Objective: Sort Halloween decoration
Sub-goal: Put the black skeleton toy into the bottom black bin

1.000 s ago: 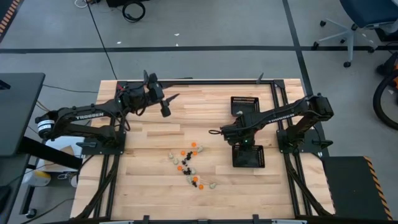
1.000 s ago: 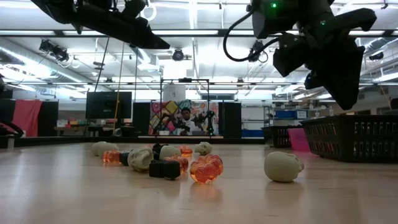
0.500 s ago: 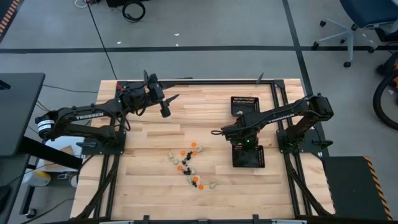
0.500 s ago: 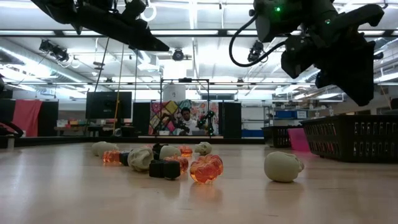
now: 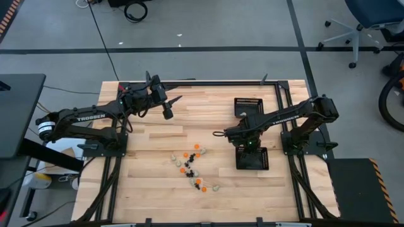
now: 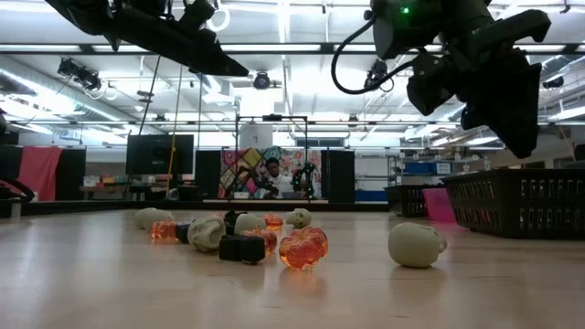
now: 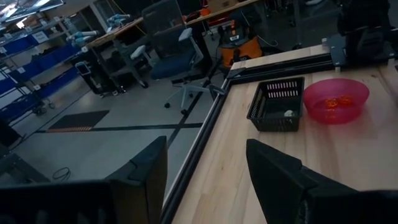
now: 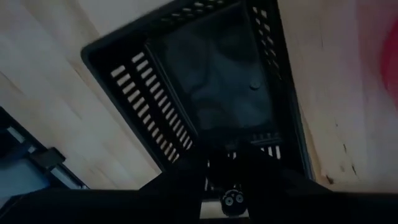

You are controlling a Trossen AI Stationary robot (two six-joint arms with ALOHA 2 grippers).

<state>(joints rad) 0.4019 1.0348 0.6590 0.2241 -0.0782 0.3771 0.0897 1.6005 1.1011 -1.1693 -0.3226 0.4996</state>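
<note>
Right gripper (image 8: 227,167) over near tray (image 8: 186,81), pinching a small black trinket (image 8: 231,199); left gripper (image 5: 169,101) open, idle at table's far side

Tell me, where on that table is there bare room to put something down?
Bare wood lies at the near left, between the left arm's base and the trinket cluster, and along the near edge. The right side is crowded: two black mesh trays and the right gripper.
</note>
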